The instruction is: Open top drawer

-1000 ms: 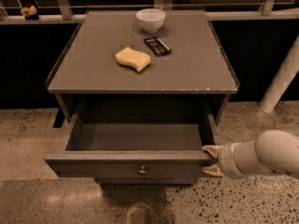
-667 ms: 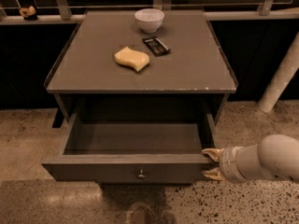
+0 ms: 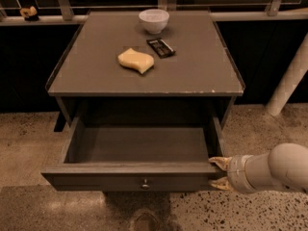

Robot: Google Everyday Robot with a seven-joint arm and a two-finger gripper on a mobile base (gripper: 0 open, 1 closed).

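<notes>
Grey-brown wood is filling the middle of the view: the top drawer (image 3: 110, 181) is standing pulled well out of the cabinet (image 3: 96, 78), its plain box lying open to the camera; its small round knob (image 3: 144, 183) is sitting at the centre of the front panel. The gripper (image 3: 219, 173) is reaching in from the right at the drawer front's right end; its two pale fingers (image 3: 219, 161) are grasping that end, one lying over the panel's top edge and one against its front face; the white arm (image 3: 274, 170) is trailing off to the right border. On the cabinet top a white bowl (image 3: 154, 20) is sitting near the back; a dark flat packet (image 3: 160, 47) is lying just in front of it; a yellow sponge (image 3: 136, 60) is lying beside the packet, to its left; a speckled floor (image 3: 29, 138) is spreading beneath.
</notes>
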